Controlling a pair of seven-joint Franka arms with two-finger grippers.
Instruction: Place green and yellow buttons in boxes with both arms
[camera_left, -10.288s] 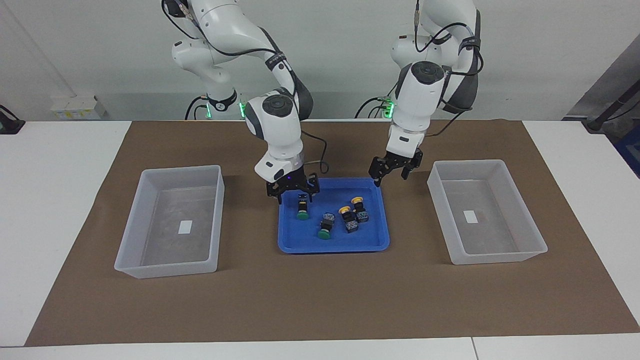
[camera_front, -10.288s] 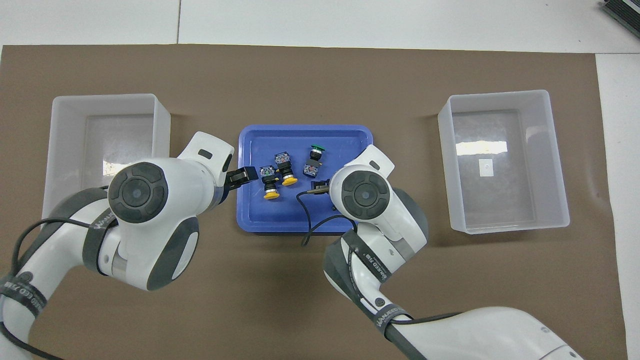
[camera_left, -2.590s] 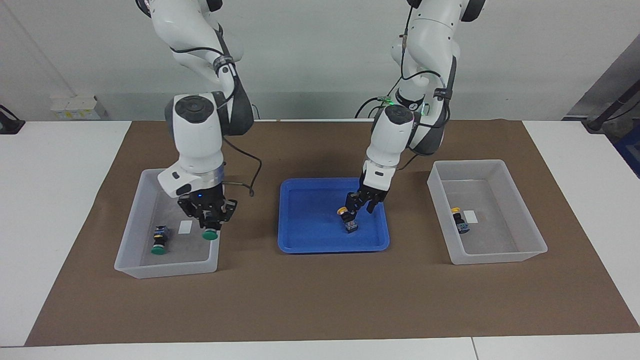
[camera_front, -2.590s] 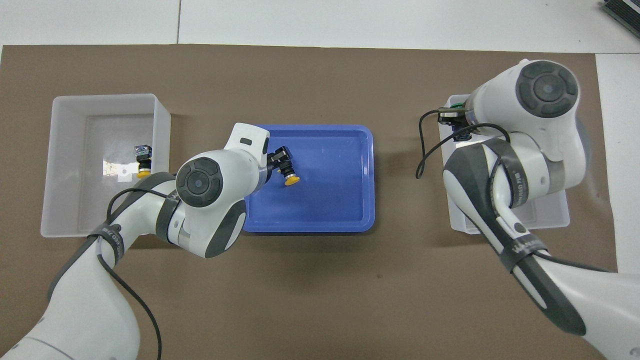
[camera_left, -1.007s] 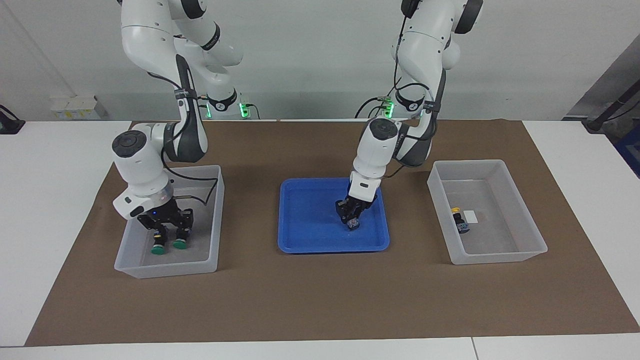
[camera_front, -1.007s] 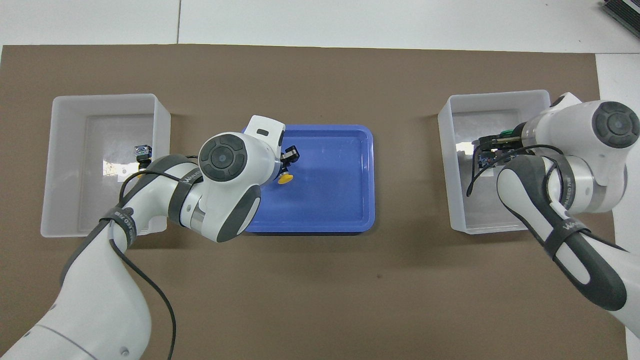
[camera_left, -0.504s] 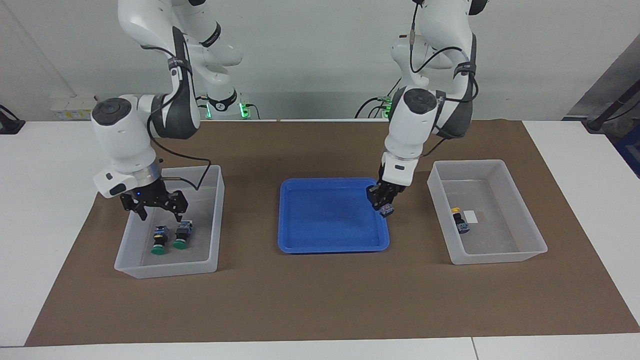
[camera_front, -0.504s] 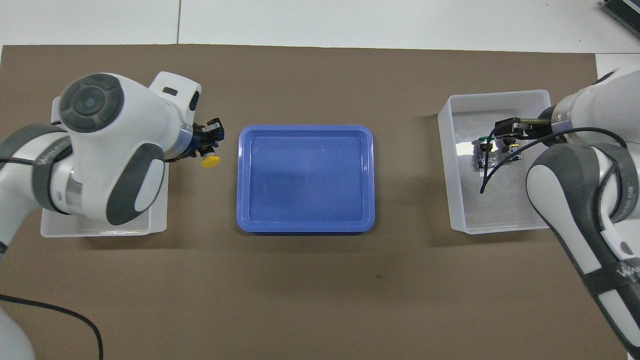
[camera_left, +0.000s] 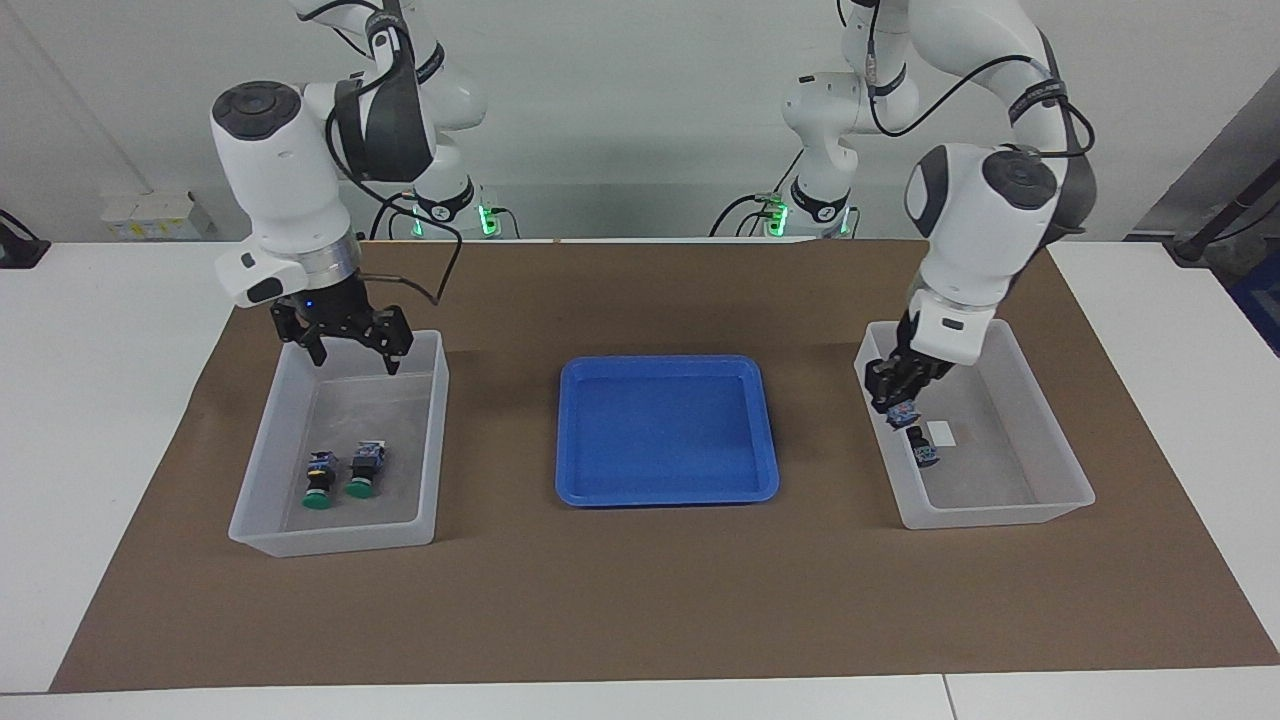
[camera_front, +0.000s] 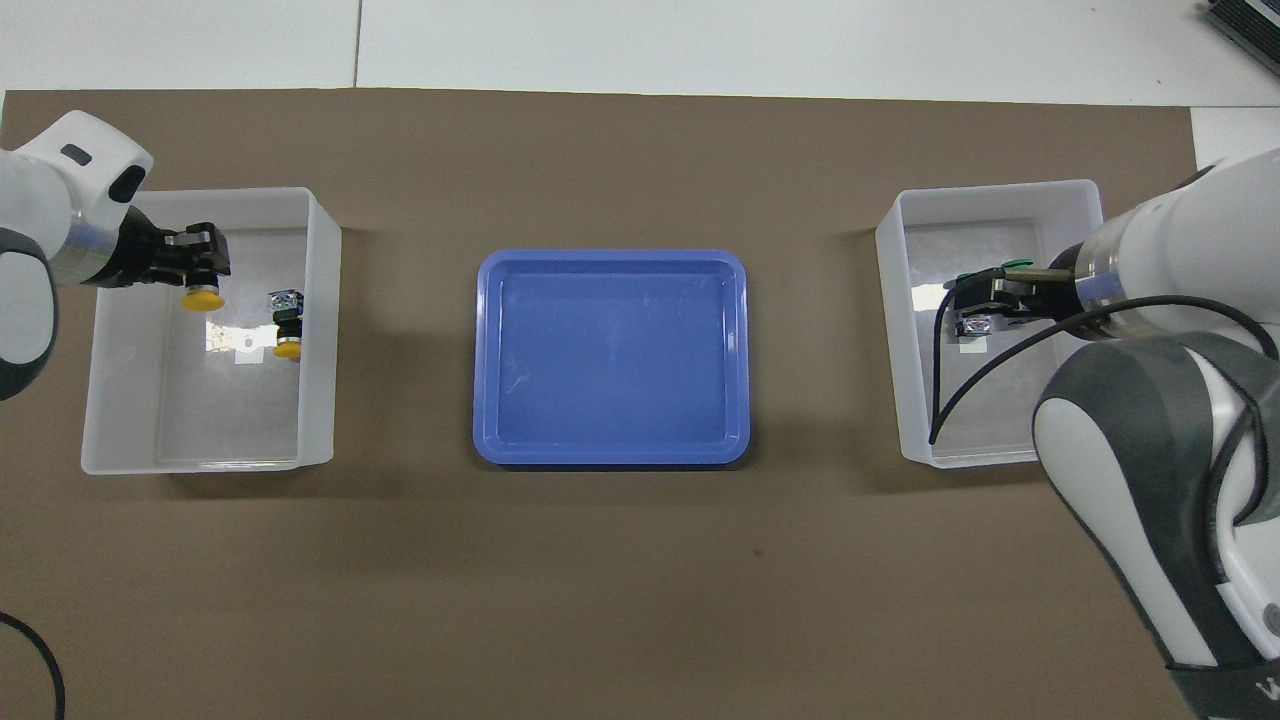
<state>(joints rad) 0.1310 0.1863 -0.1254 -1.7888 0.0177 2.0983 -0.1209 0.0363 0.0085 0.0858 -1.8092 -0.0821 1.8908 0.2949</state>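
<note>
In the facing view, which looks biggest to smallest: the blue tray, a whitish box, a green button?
1. Whitish box, largest; the two boxes look alike.
2. Blue tray.
3. Green button, far smallest; its neighbour looks alike.

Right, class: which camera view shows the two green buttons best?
The facing view: both green buttons lie side by side, uncovered, in the box at the right arm's end. In the overhead view the right gripper hides them, bar parts of both green caps and one button's base.
</note>
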